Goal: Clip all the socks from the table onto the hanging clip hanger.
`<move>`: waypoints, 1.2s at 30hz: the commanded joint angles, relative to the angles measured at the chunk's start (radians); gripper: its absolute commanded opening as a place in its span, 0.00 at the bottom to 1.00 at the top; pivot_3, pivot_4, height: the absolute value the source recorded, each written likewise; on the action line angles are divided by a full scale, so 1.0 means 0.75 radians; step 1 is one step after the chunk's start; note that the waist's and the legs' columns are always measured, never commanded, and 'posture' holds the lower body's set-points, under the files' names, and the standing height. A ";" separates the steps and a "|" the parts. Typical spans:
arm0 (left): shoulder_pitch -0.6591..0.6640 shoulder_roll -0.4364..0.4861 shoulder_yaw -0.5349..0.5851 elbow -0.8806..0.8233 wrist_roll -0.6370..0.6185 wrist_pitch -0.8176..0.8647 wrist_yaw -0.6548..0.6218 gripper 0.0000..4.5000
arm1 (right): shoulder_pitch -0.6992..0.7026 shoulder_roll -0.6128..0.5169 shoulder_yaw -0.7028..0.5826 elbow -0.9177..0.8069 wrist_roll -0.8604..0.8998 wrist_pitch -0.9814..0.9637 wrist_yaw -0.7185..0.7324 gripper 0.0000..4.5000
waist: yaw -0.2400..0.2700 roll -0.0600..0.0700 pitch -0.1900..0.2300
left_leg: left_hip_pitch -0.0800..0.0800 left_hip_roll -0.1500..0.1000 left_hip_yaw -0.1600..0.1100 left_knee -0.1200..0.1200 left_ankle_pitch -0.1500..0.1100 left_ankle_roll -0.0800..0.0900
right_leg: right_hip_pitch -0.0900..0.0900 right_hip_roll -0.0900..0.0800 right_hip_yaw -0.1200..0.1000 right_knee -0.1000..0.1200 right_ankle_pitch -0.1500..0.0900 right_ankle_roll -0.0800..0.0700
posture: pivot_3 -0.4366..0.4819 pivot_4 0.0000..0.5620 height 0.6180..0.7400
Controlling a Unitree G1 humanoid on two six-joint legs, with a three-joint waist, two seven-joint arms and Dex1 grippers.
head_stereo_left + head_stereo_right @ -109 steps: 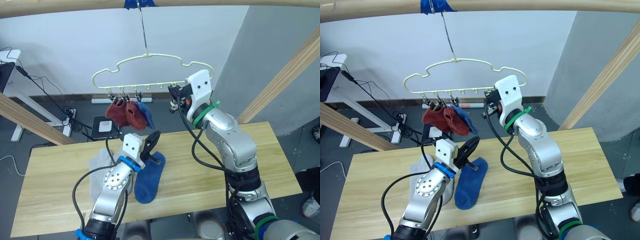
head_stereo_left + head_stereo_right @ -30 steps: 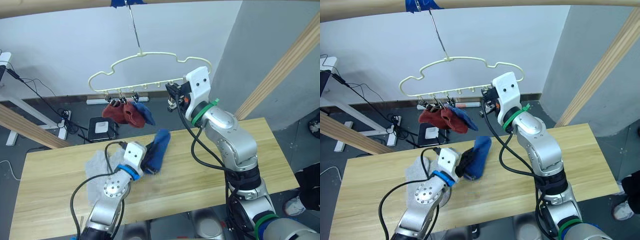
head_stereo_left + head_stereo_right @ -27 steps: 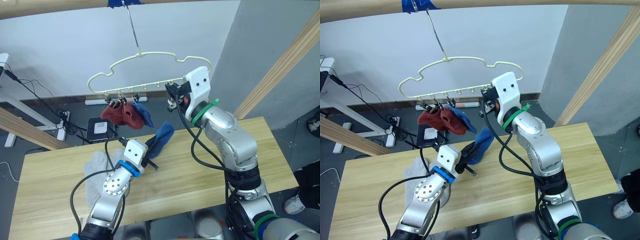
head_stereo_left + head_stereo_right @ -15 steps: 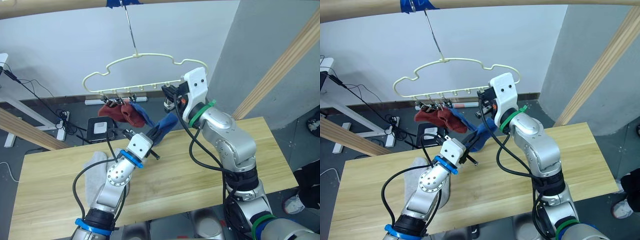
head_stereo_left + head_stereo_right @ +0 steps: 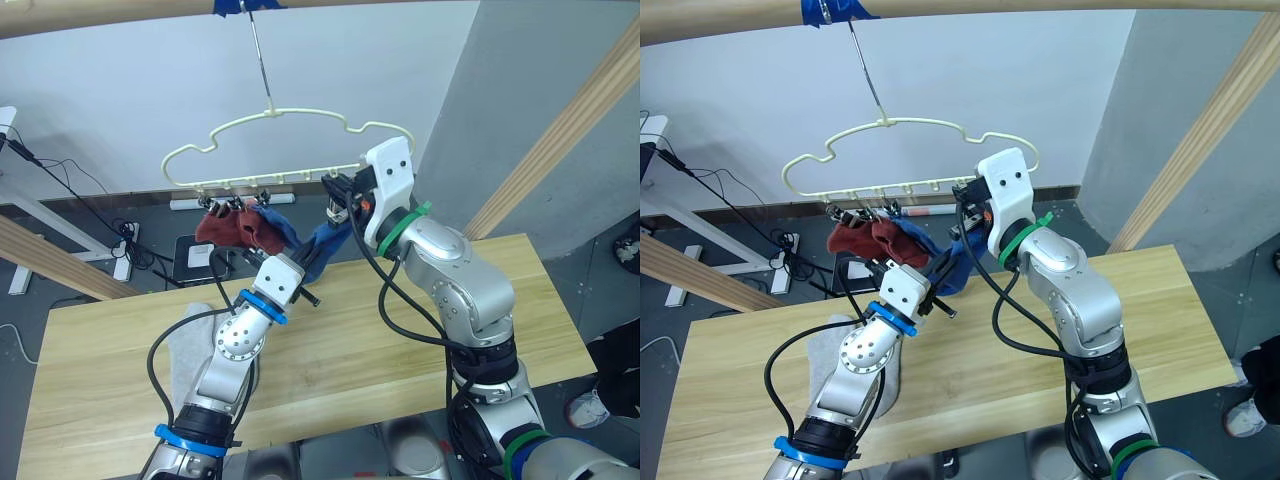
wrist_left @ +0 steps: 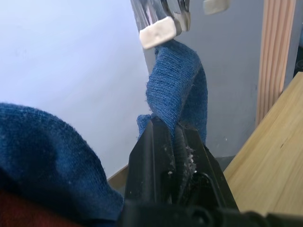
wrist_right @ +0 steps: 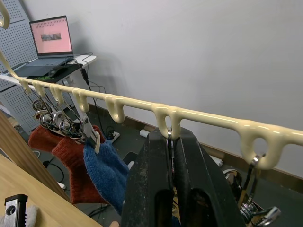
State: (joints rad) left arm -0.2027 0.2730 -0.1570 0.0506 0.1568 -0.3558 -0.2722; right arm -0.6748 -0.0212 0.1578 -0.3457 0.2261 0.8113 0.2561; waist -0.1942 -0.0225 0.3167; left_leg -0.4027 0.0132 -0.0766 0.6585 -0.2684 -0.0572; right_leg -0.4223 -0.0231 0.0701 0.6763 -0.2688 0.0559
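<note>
The long wooden worktop carries one thing now, a light grey sock lying near its left end, partly hidden behind the left arm; it may be two socks piled together, but the folds do not let me count them. Above the far edge hangs one pale-yellow clip hanger, its hook held on a wire from the wooden pole overhead, with a row of small metal clips along its lower bar. Three socks hang from the clips at the left of that row: two rust-red socks side by side and one blue sock just to their right. A second blue sock is off the worktop, pinched in the left tool, whose two black fingers are closed on the fabric; in the left wrist view its upper end reaches a pale-tipped clip, apparently touching it. The right tool is closed on a clip hanging just below the hanger's lower bar, squeezing it open. Compared with 3.6 seconds ago, the second blue sock has left the worktop, where it lay flat beside the grey one, and the left arm has stayed at about the same height above the board, while the right tool stays on the hanger.
</note>
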 commanded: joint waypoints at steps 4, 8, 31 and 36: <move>-0.016 -0.005 -0.001 -0.040 0.012 -0.054 0.009 0.01 | 0.017 0.009 0.009 -0.053 0.012 -0.028 -0.005 0.00 | 0.000 0.000 0.000 | 0.000 0.000 0.000 0.000 0.000 0.000 | 0.000 0.000 0.000 0.000 0.000 0.000 | 0.20 0.57 0.98; -0.012 -0.007 0.003 -0.045 0.013 -0.059 0.011 0.01 | 0.020 -0.003 0.021 -0.052 -0.001 -0.043 0.000 0.00 | 0.000 0.000 0.000 | 0.000 0.000 0.000 0.000 0.000 0.000 | 0.000 0.000 0.000 0.000 0.000 0.000 | 0.21 0.57 0.98; -0.039 -0.042 0.021 -0.044 -0.031 0.010 0.007 0.10 | 0.105 -0.197 0.051 -0.249 0.144 0.106 0.159 0.51 | 0.001 0.000 0.000 | -0.001 -0.001 0.000 0.000 0.000 0.000 | 0.000 0.000 -0.001 -0.001 0.000 0.000 | 0.20 0.56 0.98; -0.009 -0.040 0.007 -0.072 -0.083 0.066 -0.063 0.39 | 0.125 -0.265 0.033 -0.331 0.201 0.157 0.195 0.51 | 0.000 0.000 0.000 | 0.000 -0.001 0.001 0.001 0.000 0.000 | 0.000 0.001 -0.001 0.000 0.000 0.000 | 0.20 0.56 0.98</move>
State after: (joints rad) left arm -0.2202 0.2416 -0.1462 0.0464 0.1110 -0.3060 -0.3085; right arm -0.5792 -0.2144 0.1969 -0.5314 0.3458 0.9253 0.3864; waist -0.1941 -0.0226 0.3167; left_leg -0.4030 0.0123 -0.0760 0.6594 -0.2684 -0.0572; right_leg -0.4219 -0.0219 0.0692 0.6765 -0.2689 0.0561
